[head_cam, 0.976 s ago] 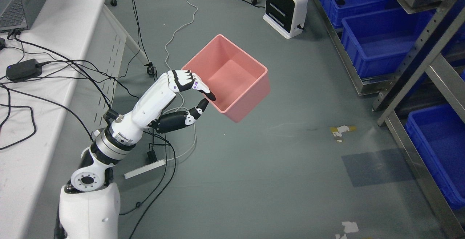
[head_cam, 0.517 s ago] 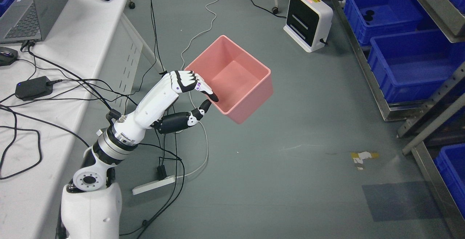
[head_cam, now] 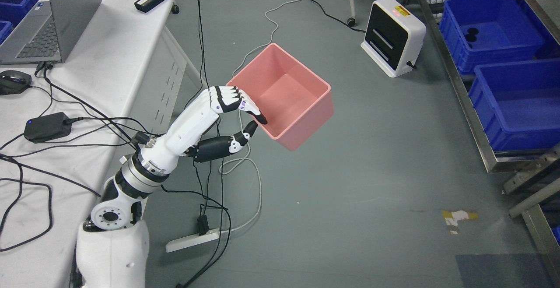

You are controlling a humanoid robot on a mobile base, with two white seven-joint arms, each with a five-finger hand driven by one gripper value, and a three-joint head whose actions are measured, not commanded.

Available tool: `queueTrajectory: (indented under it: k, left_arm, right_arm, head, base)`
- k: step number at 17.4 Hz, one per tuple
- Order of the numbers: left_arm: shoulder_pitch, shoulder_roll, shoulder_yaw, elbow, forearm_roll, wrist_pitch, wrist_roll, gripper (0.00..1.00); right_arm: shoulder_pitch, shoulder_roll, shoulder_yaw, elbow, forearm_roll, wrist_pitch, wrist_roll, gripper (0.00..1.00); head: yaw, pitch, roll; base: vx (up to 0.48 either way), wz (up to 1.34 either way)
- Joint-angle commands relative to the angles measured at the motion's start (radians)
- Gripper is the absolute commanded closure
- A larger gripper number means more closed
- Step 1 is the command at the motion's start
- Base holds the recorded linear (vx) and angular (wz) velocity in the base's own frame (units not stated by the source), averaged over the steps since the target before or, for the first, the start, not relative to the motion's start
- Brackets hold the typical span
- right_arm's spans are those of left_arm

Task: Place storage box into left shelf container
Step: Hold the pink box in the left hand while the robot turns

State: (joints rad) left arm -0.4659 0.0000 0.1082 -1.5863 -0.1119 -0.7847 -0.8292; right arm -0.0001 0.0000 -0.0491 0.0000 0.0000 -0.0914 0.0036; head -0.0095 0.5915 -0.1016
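An empty pink storage box [head_cam: 288, 93] hangs in the air above the grey floor, near the picture's middle. My left hand [head_cam: 253, 119] is shut on the box's near left wall, fingers over the rim and thumb under it outside. The white left arm rises from the lower left. Blue shelf containers [head_cam: 516, 104] sit in a metal rack [head_cam: 472, 117] along the right edge, well away from the box. The right arm does not show.
A white table [head_cam: 87, 82] with a laptop [head_cam: 48, 25], mouse, power brick and cables fills the left side. A white and black device [head_cam: 393, 36] stands on the floor behind the box. Cables and a power strip [head_cam: 192, 240] lie on the floor below my arm.
The whole picture has shifted: the camera has turned, so the rack slid right and more table shows. The hand still holds the pink box in the same way.
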Motion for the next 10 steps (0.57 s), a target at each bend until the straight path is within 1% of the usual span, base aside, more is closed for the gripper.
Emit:
queueTrajectory:
  k: [1,6,10]
  left_arm:
    - [0.012,0.017,-0.024,0.0,0.006,-0.001,0.002,0.99]
    - [0.023,0.017,-0.03,0.0,0.006,-0.001,0.002,0.99]
    - [0.023,0.017,-0.039,0.0,0.006,-0.001,0.002,0.98]
  right_arm:
    - [0.008,-0.017,0.0,-0.017,-0.003,-0.001,-0.004,0.0]
    - [0.008,-0.017,0.0,-0.017,-0.003,-0.001,-0.004,0.0]
    - [0.008,-0.017,0.0,-0.017,-0.003,-0.001,-0.004,0.0]
  head:
    - [0.0,0.0,0.0]
    - [0.0,0.0,0.0]
    - [0.0,0.0,0.0]
  base:
    - [0.183,0.07]
    - [0.171,-0.06]
    - [0.18,-0.62]
